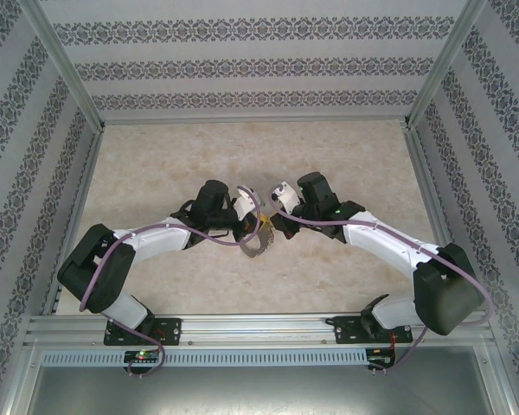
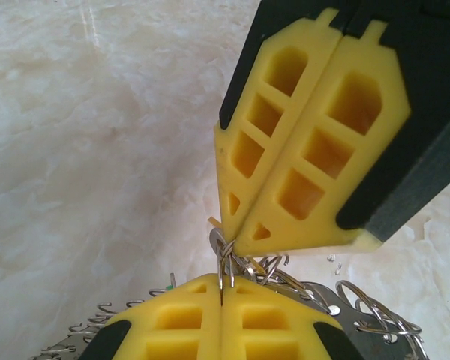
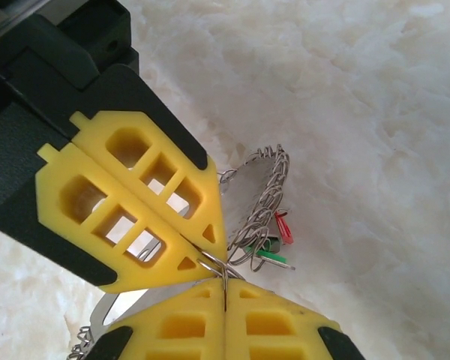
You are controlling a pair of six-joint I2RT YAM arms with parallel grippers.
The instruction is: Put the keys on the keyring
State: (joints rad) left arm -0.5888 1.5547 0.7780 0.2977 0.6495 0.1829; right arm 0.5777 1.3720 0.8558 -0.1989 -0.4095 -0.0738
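Over the middle of the table my two grippers meet tip to tip. In the left wrist view my left gripper (image 2: 221, 296) is shut on a thin wire loop at the rim of the keyring (image 2: 337, 307). In its own view my right gripper (image 3: 225, 291) is shut on a thin wire loop that crosses the first; I cannot tell whether that loop belongs to a key. The keyring (image 3: 264, 191) hangs beneath, fringed with small rings. Two keys dangle from it, one with a red tag (image 3: 285, 227) and one with a green tag (image 3: 267, 253). From above, the keyring (image 1: 258, 245) hangs below both tips.
The marbled beige table (image 1: 156, 164) is walled by patterned panels at the back and both sides. A metal rail (image 1: 259, 327) with both arm bases runs along the near edge. Small glinting specks (image 2: 334, 260) lie on the surface.
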